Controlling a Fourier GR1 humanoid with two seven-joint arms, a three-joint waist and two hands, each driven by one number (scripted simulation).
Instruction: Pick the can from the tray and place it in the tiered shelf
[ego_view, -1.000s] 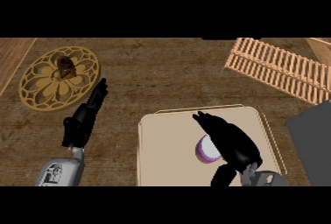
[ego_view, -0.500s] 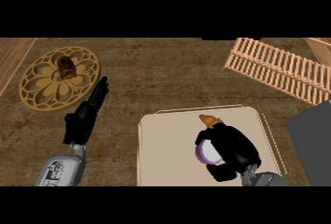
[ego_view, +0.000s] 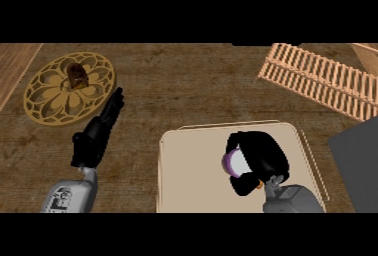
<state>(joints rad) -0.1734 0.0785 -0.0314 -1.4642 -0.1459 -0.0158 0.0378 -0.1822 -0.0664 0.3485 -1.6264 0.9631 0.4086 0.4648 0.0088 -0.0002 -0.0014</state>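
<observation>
Right robot hand (ego_view: 257, 159) was down on the tray (ego_view: 193, 170), fingers curled over the can (ego_view: 231, 163) so only a purple-white sliver showed at the hand's left edge; thumb seemed to hook under toward the near side. So: hand closed round the can, can on the tray, roughly mid-tray, maybe a touch to the right. Couldn't tell if it was lifted clear or sitting on the tray surface, hand hid the underside.

Key relation for what comes next, imo: tiered shelf (ego_view: 317, 75) lay up and to the right of that hand, far side of the worktop (ego_view: 184, 90), well apart from the tray's far-right corner. Its slats ran on a diagonal, upper-left to lower-right. Can's long axis — mostly hidden, but the visible bit looked elongated near-to-far, roughly along the forearm. So the carry would be a lift, then away and rightward.

Right arm was clearly the nearer one to both can and shelf. Left robot hand (ego_view: 96, 135) was out on the bare worktop left of the tray, fingers straight, pointing past the right edge of the patterned round plate (ego_view: 55, 95) with a small brown thing (ego_view: 77, 75) on it, holding nothing, not touching the tray

Dark grey block (ego_view: 358, 165) sat just right of the tray — something to clear on the swing, I'd guess
</observation>
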